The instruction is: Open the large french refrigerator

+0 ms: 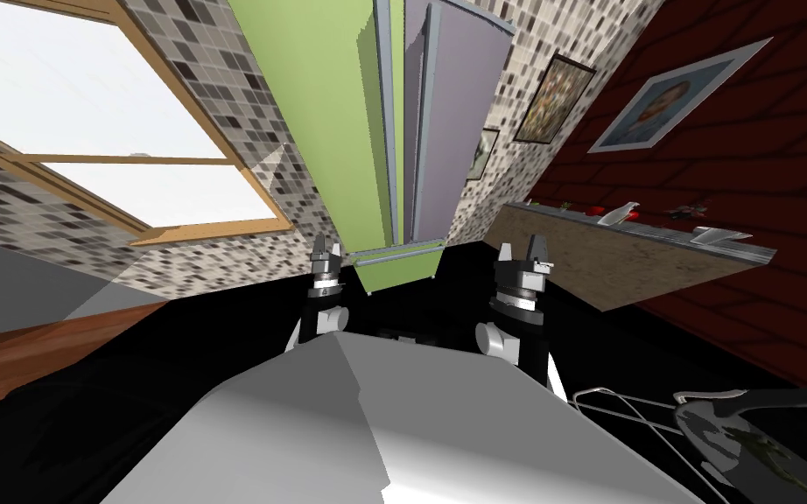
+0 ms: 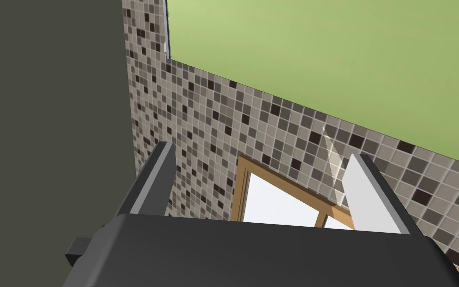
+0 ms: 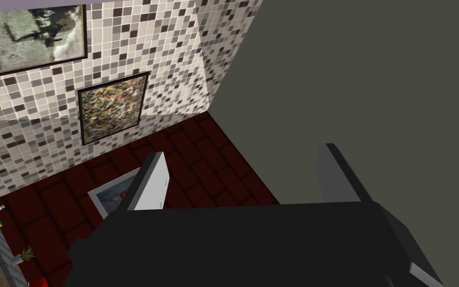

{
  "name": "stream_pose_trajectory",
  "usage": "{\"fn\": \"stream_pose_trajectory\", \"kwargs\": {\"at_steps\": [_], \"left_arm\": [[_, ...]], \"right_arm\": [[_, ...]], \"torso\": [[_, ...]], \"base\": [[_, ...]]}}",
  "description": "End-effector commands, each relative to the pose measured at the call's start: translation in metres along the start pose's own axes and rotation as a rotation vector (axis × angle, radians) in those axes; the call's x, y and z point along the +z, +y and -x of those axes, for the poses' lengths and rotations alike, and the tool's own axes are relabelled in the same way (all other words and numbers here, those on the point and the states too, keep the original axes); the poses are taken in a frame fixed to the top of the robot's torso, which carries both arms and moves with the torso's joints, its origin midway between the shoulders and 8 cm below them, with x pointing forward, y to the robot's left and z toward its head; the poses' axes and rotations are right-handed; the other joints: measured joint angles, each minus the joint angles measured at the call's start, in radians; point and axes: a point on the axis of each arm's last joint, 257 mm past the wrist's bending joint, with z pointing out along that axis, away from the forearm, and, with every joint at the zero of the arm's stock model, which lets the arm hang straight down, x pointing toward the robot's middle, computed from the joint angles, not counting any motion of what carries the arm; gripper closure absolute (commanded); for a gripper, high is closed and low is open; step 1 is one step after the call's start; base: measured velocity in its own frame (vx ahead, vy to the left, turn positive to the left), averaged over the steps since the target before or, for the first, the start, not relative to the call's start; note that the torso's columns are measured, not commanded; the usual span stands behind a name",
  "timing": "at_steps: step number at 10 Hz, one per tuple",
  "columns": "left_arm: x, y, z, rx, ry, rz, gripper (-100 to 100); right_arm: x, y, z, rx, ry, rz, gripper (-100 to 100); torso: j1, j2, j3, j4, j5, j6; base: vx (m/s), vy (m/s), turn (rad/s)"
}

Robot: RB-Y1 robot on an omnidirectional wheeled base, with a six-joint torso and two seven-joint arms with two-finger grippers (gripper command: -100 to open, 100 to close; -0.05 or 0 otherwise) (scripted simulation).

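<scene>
2 grippers, left gripper [image 1: 324,248] and right gripper [image 1: 521,248], both empty, fingers apart, held low. Just beyond: green refrigerator [image 1: 327,131], left gripper close to its lower corner. Step in hand, I judge: reach tall door handle [image 1: 384,140] by centre seam — raise arm, straddle bar squarely, clamp, then pull along door's arc, not straight back.

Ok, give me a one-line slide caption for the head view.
Left hand and right hand open and empty, poised before the green refrigerator.

2 arms raised forward, left gripper [image 1: 326,243], right gripper [image 1: 521,247], fingers apart, apparently level
</scene>
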Motion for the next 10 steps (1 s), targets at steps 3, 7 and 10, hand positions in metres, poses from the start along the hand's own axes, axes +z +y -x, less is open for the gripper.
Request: {"fn": "stream_pose_trajectory", "kwargs": {"at_steps": [3,7,10], "left_arm": [[0.001,0.003,-0.002,0.021,0.026,0.007,-100],[0.003,0.029,-0.006,0.123,0.11,0.064,-100],[0.004,0.06,-0.002,0.211,0.143,0.134,-100]], "right_arm": [[0.0,0.0,0.0,0.0,0.0,0.0,0],[0.0,0.0,0.0,0.0,0.0,-0.001,0],[0.0,0.0,0.0,0.0,0.0,-0.001,0]], "torso": [[0.0,0.221,-0.443,0.221,0.0,0.0],[-0.001,0.265,-0.538,0.267,0.0,0.0],[0.0,0.267,-0.537,0.268,0.0,0.0]], "base": [[0.01,-0.004,0.003],[0.084,-0.066,0.032],[0.163,-0.111,0.044]]}}
